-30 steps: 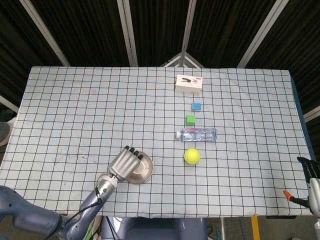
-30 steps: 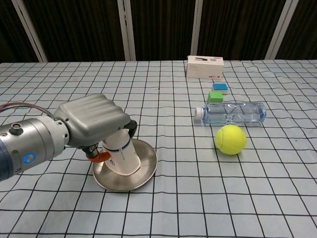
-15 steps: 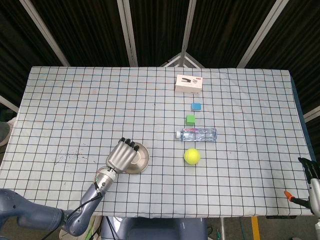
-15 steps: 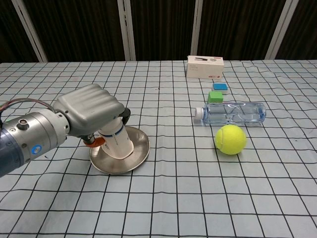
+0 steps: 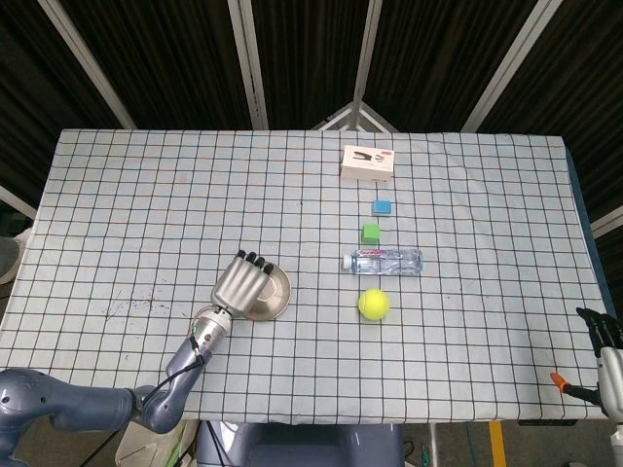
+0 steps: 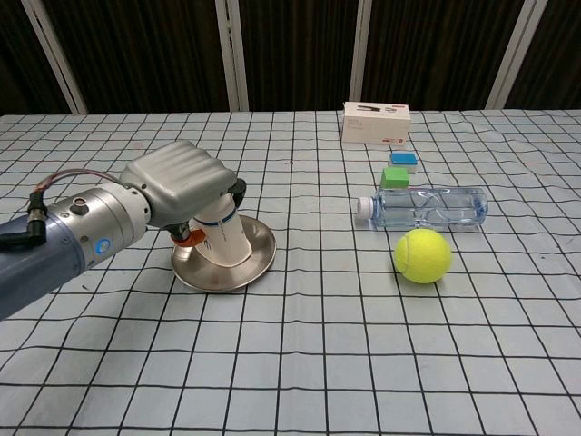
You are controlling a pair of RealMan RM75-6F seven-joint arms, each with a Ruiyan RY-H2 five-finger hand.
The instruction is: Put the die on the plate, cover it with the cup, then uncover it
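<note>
On the plate (image 6: 259, 271), the left hand (image 6: 182, 191) grips the inverted cup (image 6: 222, 238), apparently covering the die; lifting comes next.

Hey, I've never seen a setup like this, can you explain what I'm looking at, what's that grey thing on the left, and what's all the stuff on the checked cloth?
These are two views from a two-armed robot's own cameras: one from its head looking down, one from its chest looking across the table. The grey thing is the robot's left hand, shaped like a human one. It grips a white cup that stands upside down on a metal plate. The die is not visible. Further right lie a tennis ball, a clear water bottle on its side, a green block, a blue block and a white box. The right hand barely shows at the head view's edge.
</note>
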